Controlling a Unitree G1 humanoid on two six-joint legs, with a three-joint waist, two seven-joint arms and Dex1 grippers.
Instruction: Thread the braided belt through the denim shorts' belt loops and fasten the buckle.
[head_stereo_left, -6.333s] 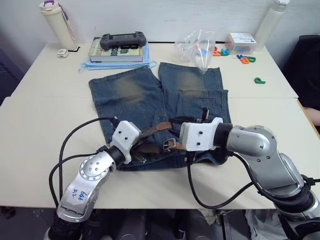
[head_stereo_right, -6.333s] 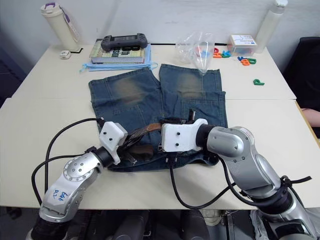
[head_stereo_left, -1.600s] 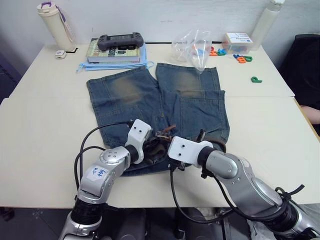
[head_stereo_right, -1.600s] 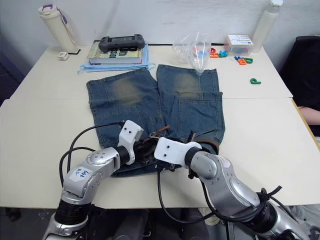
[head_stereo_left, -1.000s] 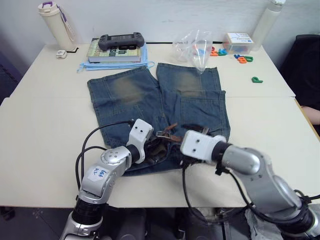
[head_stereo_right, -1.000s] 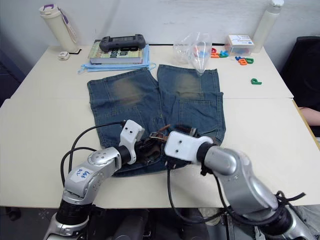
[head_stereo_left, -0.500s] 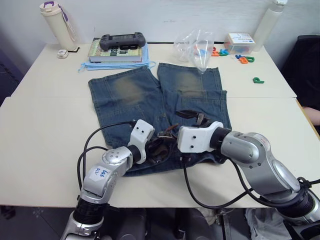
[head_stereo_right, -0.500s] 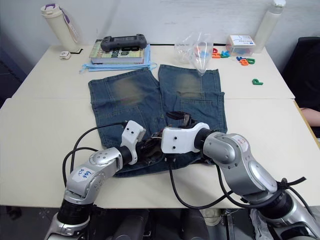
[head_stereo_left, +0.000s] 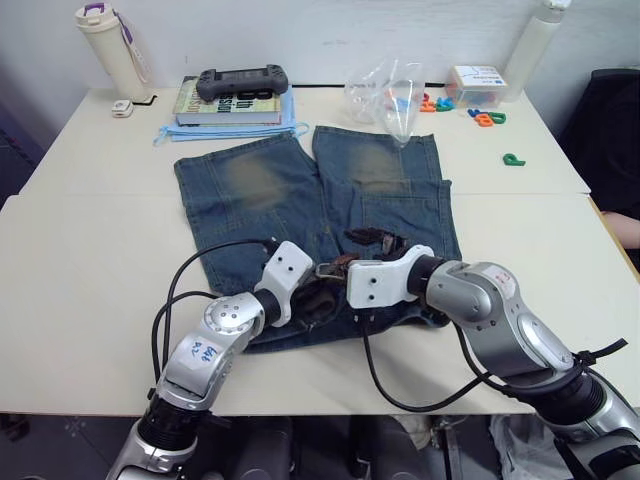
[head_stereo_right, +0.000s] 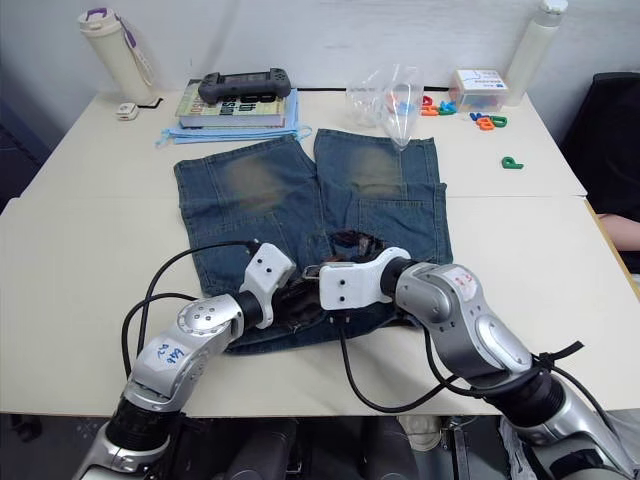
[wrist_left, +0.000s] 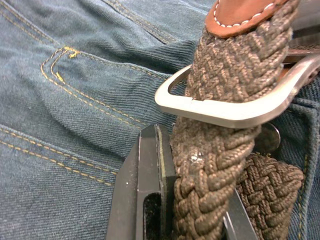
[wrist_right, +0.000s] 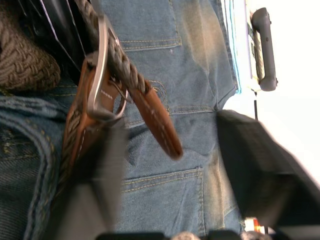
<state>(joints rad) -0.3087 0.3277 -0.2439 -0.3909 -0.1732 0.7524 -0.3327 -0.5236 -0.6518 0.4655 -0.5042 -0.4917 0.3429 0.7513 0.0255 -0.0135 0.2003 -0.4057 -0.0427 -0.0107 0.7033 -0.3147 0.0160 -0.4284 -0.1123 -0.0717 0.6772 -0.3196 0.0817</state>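
Now left jaws (wrist_left: 192, 210) clamp braided belt (wrist_left: 220, 130) below buckle (wrist_left: 235, 107).

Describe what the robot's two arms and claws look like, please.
Both arms are silver-grey metal with rounded joints and white blocky wrist housings. Black cables loop from each wrist back along the arm. The left arm carries a white sticker with blue handwriting. The left claw has flat black fingers; the right arm is bulkier.
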